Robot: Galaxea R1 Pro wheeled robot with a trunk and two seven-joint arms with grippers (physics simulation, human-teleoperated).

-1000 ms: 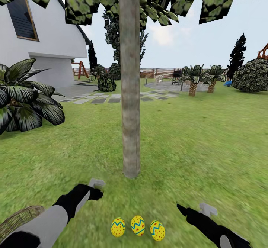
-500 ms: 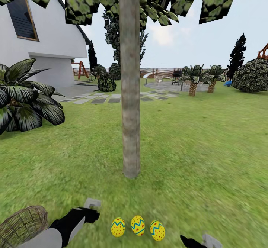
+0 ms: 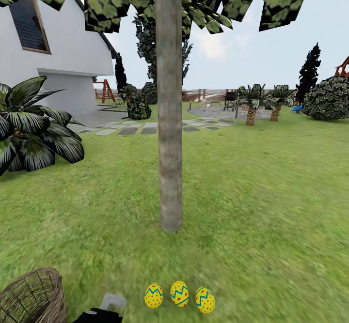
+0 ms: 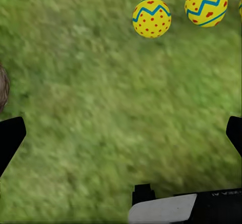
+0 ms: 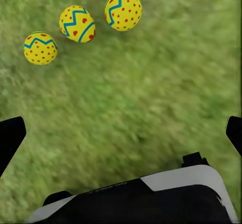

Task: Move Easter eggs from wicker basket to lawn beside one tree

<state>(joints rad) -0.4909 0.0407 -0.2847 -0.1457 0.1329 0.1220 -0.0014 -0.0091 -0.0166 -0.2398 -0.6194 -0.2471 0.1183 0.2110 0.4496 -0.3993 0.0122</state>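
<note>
At the bottom centre of the head view, we see three eggs [image 3: 179, 297] in a row on the lawn [image 3: 261, 202] before the tree [image 3: 169, 119]. The basket [image 3: 34, 296] sits lower left. Both grippers' fingers are spread, empty. We judge the task essentially done.

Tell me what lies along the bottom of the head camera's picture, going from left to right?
Wicker basket → left gripper → first egg → second egg → third egg, all on the lawn.
</note>
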